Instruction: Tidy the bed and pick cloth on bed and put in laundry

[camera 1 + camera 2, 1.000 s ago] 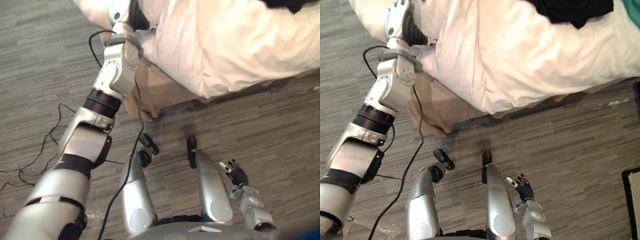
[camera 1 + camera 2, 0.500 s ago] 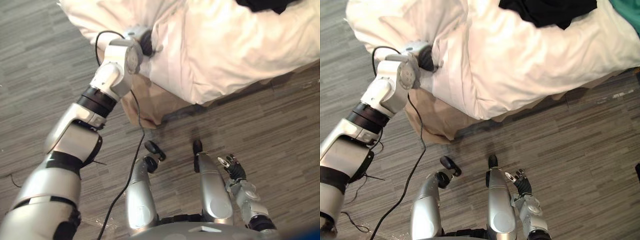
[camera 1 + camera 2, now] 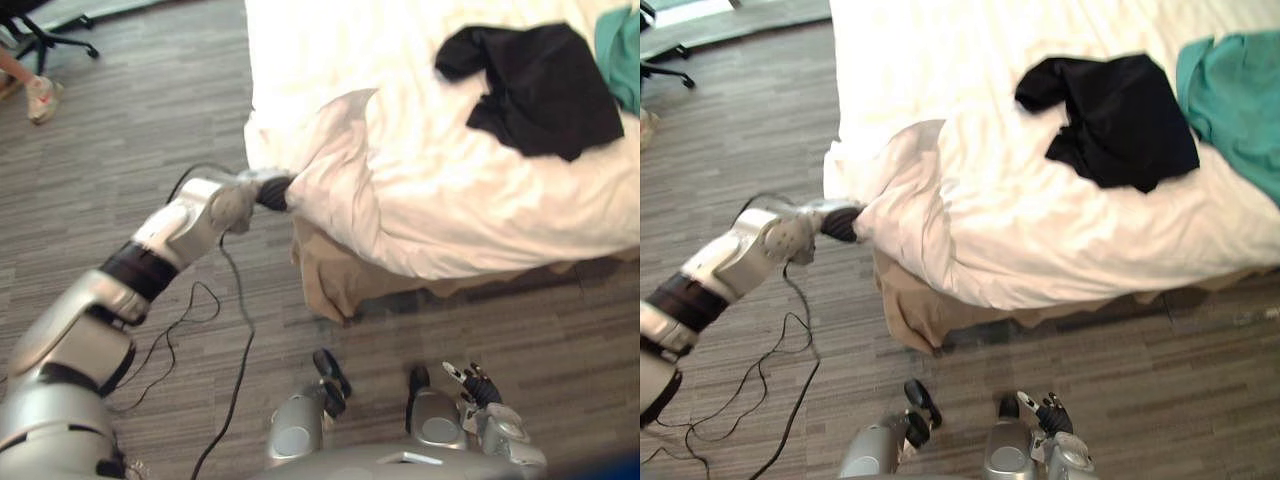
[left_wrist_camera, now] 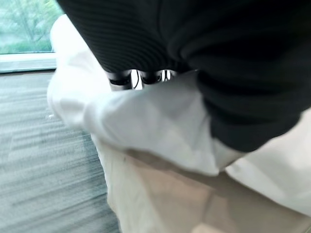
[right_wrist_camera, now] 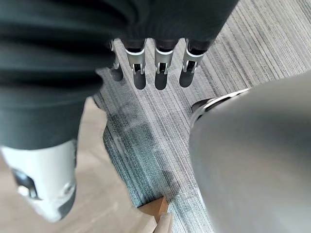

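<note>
1. Left eye view had swung up over the last second, so more of the bed (image 3: 330,40) showed; a black cloth (image 3: 545,90) lay at its far right, a teal cloth (image 3: 1235,100) just beside it
2. Left hand (image 3: 272,192) stayed at the white duvet (image 3: 450,220)'s near-left corner, buried in fabric; its grip was closed on the duvet
3. Right hand (image 5: 160,68) hung low over the floor, straight and empty
4. Bed tidying seemed underway; both cloths still waited

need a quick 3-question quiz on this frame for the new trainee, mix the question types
1. True or false: the black garment lies on the floor.
2. The left hand is at: A) the edge of the white duvet, B) the teal cloth, C) the office chair.
3. Fill in: the right hand, fingers straight, holds ____.
Key: 1 false; 2 A; 3 nothing.
</note>
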`<state>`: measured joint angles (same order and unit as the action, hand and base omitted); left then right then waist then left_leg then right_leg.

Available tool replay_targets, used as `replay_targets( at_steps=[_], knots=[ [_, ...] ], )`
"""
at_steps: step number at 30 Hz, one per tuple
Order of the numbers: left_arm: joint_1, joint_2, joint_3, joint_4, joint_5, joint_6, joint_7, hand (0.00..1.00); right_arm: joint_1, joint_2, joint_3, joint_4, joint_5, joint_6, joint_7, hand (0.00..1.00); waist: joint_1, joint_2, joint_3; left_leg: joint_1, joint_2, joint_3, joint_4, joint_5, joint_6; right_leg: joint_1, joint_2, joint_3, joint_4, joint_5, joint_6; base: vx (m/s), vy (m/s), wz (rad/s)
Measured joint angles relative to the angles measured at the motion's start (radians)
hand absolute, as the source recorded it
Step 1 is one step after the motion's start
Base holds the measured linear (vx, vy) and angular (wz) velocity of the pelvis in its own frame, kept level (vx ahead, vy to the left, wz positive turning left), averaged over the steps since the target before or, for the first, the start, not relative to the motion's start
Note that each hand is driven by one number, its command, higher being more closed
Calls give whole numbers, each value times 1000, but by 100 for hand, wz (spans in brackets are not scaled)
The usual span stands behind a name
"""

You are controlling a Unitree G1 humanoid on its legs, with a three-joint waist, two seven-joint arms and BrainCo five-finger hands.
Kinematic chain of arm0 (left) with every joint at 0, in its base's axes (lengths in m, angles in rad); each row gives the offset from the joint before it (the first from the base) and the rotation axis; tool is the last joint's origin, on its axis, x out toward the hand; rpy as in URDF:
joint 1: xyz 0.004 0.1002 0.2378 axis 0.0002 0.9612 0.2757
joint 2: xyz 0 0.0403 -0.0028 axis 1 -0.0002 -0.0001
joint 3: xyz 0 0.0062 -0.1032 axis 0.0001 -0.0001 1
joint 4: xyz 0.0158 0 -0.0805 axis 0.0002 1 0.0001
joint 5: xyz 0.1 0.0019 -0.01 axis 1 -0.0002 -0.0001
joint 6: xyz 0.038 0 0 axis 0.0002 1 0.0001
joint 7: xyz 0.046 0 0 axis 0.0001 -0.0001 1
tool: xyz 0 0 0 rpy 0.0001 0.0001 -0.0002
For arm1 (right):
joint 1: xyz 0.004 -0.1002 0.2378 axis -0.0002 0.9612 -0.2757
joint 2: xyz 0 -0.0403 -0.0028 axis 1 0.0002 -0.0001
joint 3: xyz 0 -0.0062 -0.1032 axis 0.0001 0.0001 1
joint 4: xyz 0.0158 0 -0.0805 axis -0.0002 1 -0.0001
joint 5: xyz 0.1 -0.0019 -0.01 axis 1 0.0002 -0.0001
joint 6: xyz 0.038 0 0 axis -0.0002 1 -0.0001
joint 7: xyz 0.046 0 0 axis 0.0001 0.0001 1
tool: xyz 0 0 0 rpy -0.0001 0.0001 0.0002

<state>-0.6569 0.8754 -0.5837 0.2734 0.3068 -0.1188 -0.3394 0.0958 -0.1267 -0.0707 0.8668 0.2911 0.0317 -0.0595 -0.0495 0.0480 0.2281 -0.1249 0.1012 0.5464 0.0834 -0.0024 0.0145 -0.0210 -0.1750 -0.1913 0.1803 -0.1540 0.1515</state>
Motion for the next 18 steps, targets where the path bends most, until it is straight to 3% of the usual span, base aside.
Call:
replay_targets(
  at_steps=[1, 4, 8, 10, 14, 15, 16, 17, 18],
  knots=[
    [69, 0, 49, -17, -23, -32, 16, 0, 0, 0, -1, 16, 2, 11, -6, 0, 3, 0, -9, 31, -3, -10, -36, 21, -9, 28, 9, -13, -19, 11, -9, 106, -87, 10],
    [238, -5, 155, -27, -42, -107, 61, 0, 3, 1, -2, 37, 1, 47, -11, 0, 4, -9, -38, 118, -14, -17, -130, 57, -38, 101, 36, -24, -64, 20, -21, 81, -64, 1],
    [404, -87, 250, -11, -42, -126, 136, 0, 27, -2, -13, 54, 1, 75, 1, 0, 7, -15, -81, 160, -7, -41, -182, 86, -57, 138, 62, -51, -75, 11, -35, 83, -94, 15],
    [518, -180, 302, 9, -43, -121, 198, 0, 49, 0, -19, 74, 0, 97, 17, 0, 12, -30, -106, 180, 5, -69, -182, 90, -64, 174, 73, -74, -72, 9, -40, 108, -107, 33],
    [671, -378, 387, 112, -28, -60, 347, 0, 75, 13, -17, 103, 0, 113, 39, 0, 18, -61, -160, 206, 38, -92, -181, 92, -67, 191, 104, -97, -11, 12, -57, 135, -118, 30],
    [686, -410, 399, 136, -19, -45, 373, 0, 76, 13, -17, 104, 0, 113, 41, 0, 20, -61, -161, 214, 53, -94, -181, 93, -67, 184, 112, -96, 24, 14, -61, 103, -166, 21],
    [712, -479, 429, 201, -3, -8, 423, 0, 82, 0, -26, 103, 0, 112, 51, 0, 18, -26, -161, 219, 110, -101, -180, 93, -71, 119, 131, -87, 143, 10, -108, 76, -174, 14],
    [751, -544, 498, 281, 7, 20, 481, 0, 83, 2, -25, 100, -1, 106, 54, 0, 23, -32, -172, 218, 124, -112, -181, 103, -90, 138, 138, -112, -22, -38, -118, 59, -171, 6],
    [765, -564, 526, 313, 18, 31, 507, 0, 84, 11, -24, 99, -1, 105, 56, 0, 37, -53, -173, 219, 111, -112, -181, 103, -93, 154, 124, -122, -120, 32, -118, 82, -179, 17]
  ],
)
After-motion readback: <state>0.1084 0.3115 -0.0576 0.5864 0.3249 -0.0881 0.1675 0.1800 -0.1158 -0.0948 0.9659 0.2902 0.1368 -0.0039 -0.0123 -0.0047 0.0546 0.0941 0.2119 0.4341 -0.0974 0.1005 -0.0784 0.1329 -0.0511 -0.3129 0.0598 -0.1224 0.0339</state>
